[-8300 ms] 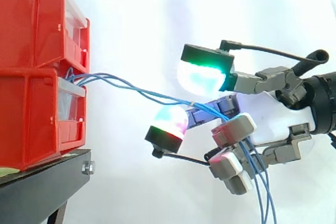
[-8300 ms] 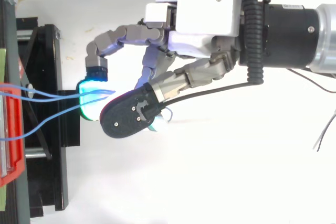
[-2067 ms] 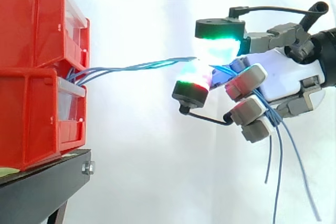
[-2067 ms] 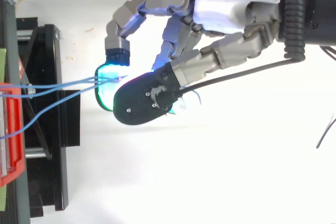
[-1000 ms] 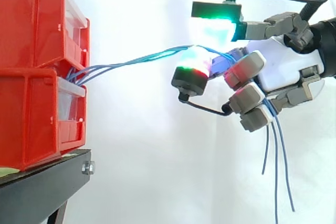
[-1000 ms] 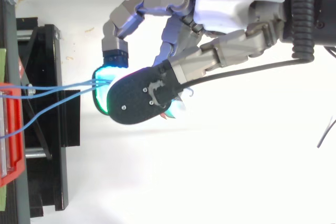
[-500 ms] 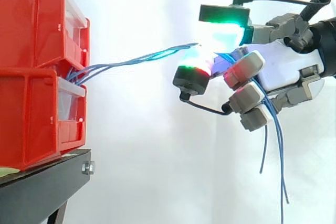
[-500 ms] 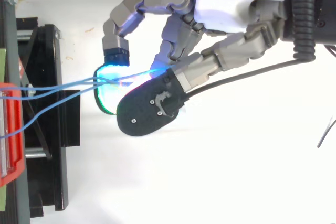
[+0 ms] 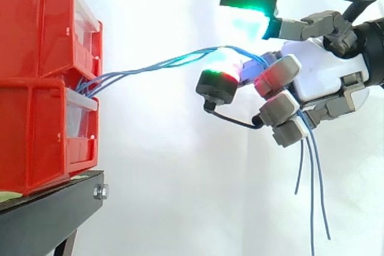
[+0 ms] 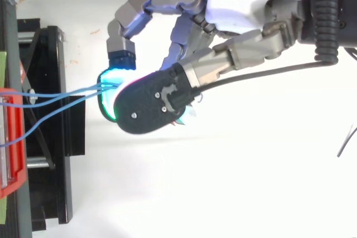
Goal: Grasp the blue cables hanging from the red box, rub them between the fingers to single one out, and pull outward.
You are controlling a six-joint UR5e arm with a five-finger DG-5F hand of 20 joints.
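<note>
**Hand holding blue cables drawn from the red bins**

Side view: the cables (image 9: 105, 78) leave the gap between the two stacked bins (image 9: 36, 76), which sit on a black stand (image 9: 48, 214), and rise rightward to the hand (image 9: 318, 82). They lie across the lower pad (image 9: 221, 76), glowing red and green. The green upper pad (image 9: 246, 16) stands above them, apart. The other fingers (image 9: 277, 76) are curled over the cables against the palm, and the loose ends hang below. Top view: the cables fan out towards the bins
</note>
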